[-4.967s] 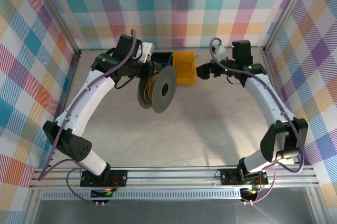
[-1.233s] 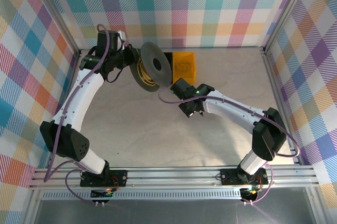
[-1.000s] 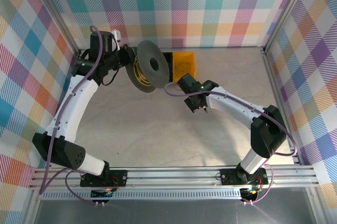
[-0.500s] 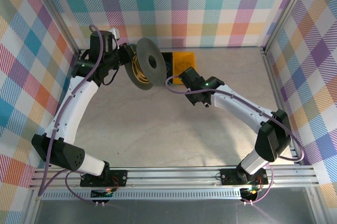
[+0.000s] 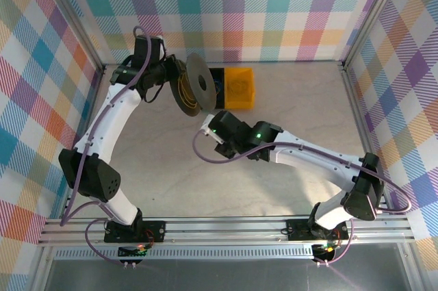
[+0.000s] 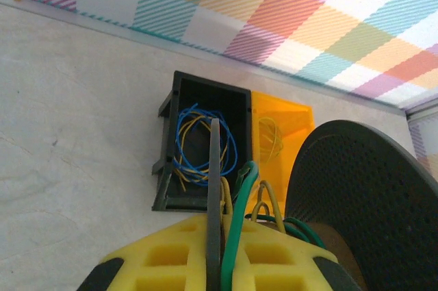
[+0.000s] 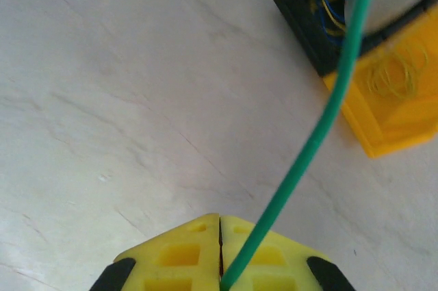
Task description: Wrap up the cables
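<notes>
Pinching green cable [image 7: 316, 130], right fingers [image 7: 178, 253] over open table [image 7: 102, 99], spool [image 5: 198, 84] near bins [image 5: 252, 89]

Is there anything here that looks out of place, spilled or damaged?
Nothing stands out. The blue wires lie inside the black bin, and the yellow-green coil lies inside the orange bin. The green cable runs straight from the shut right gripper up toward the spool, with no slack loop.

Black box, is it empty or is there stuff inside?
Not empty. The black box holds a loose tangle of blue and yellow wires, seen from the left wrist.
</notes>
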Controlling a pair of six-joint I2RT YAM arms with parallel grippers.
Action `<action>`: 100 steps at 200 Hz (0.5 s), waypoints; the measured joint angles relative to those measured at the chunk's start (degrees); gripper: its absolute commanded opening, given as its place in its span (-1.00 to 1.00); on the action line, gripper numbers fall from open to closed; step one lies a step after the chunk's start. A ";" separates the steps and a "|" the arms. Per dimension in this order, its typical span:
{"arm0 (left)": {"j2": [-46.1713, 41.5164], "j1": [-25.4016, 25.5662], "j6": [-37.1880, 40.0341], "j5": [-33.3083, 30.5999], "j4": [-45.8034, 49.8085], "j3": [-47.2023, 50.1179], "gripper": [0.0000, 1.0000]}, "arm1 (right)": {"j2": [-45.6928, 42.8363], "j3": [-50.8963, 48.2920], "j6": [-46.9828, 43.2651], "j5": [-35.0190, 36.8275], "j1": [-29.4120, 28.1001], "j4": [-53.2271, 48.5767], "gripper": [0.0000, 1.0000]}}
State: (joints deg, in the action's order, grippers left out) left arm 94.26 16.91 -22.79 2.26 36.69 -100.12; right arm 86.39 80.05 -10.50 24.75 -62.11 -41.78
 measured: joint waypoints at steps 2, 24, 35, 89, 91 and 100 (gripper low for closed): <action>0.07 0.11 0.09 -0.04 0.13 0.00 -1.00 | 0.20 0.48 -0.20 -0.22 -0.24 0.00 -1.00; 0.42 1.38 1.31 -1.03 1.16 0.00 -1.00 | 2.49 7.37 -1.92 -1.99 -1.66 -0.52 -1.00; 0.52 1.86 1.77 -1.44 1.29 0.00 -1.00 | 3.63 11.15 -2.89 -2.73 -1.75 -0.92 -1.00; 0.79 5.07 6.49 -1.99 5.22 -0.07 -1.00 | 10.12 29.07 -8.02 -9.73 1.27 -6.03 -1.00; 0.79 5.25 6.71 -1.99 5.40 -0.07 -1.00 | 10.36 29.59 -8.04 -10.36 1.64 -6.40 -1.00; 0.79 5.88 7.74 -2.16 5.95 -0.09 -1.00 | 11.30 31.56 -8.02 -12.83 3.06 -7.41 -1.00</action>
State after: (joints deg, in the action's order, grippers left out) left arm 95.04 22.79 -15.05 0.10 42.63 -100.20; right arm 97.69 111.61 -18.52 11.92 -59.05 -49.19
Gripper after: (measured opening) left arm 0.112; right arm 0.058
